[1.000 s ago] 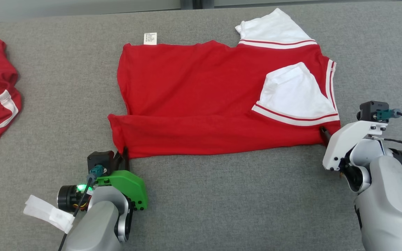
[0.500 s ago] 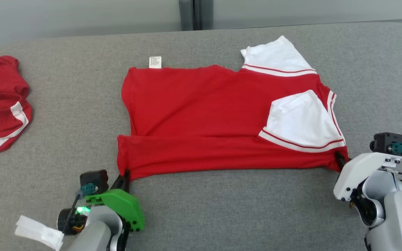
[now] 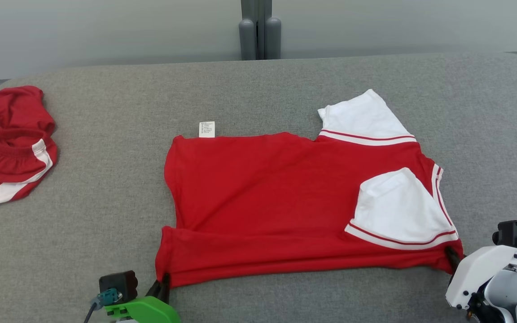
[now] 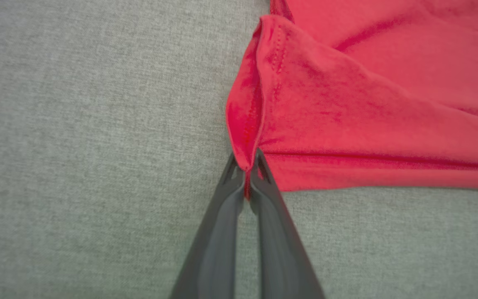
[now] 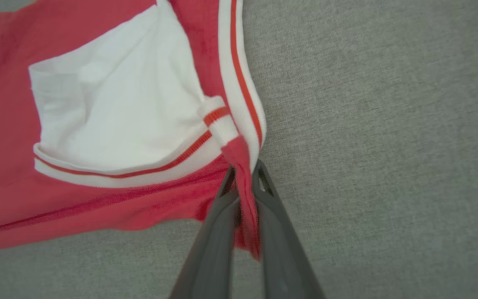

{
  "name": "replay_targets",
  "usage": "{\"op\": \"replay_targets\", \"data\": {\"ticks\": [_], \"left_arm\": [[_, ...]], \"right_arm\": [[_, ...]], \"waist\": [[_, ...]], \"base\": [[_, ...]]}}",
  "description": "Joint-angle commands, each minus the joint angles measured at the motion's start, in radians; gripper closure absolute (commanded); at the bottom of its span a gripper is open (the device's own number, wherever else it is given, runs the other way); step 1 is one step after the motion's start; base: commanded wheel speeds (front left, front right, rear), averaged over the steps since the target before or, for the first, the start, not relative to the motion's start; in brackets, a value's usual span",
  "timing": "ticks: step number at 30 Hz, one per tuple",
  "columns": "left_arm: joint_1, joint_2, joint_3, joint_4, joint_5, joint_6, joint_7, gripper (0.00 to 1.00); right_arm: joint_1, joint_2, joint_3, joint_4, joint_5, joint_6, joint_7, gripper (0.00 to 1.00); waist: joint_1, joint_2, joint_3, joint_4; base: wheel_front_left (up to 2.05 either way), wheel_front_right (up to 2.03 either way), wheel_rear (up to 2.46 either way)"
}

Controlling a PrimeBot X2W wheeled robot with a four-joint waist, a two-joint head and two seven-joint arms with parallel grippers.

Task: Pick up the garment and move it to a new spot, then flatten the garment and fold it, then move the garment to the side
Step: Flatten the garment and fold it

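pinching garment (image 3: 263,197): left gripper (image 4: 245,166), right gripper (image 5: 244,174)

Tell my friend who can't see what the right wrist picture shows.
The robot's right hand pinches a red corner of the shirt between its two dark fingers. A white sleeve with a red stripe lies folded on the shirt, all on a grey cloth surface.

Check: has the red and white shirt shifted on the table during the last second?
Yes, the shirt slid toward the robot: its white label, earlier level with the crumpled red garment's top, now sits well below it.
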Motion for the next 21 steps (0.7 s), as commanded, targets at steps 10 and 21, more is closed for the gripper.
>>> {"op": "replay_targets", "data": {"ticks": [10, 21], "left_arm": [[0.046, 0.047, 0.041, -0.062, -0.014, 0.032, -0.036, 0.0], [-0.163, 0.09, 0.065, -0.147, -0.029, 0.032, 0.107, 0.0]], "right_arm": [[-0.02, -0.006, -0.003, -0.007, -0.01, -0.002, -0.053, 0.0], [-0.244, -0.063, 0.011, -0.161, -0.068, -0.001, 0.136, 0.0]], "waist": [[0.0, 0.0, -0.009, 0.005], [0.0, 0.0, 0.047, 0.015]], "base": [[0.0, 0.0, 0.0], [0.0, 0.0, 0.0]]}}
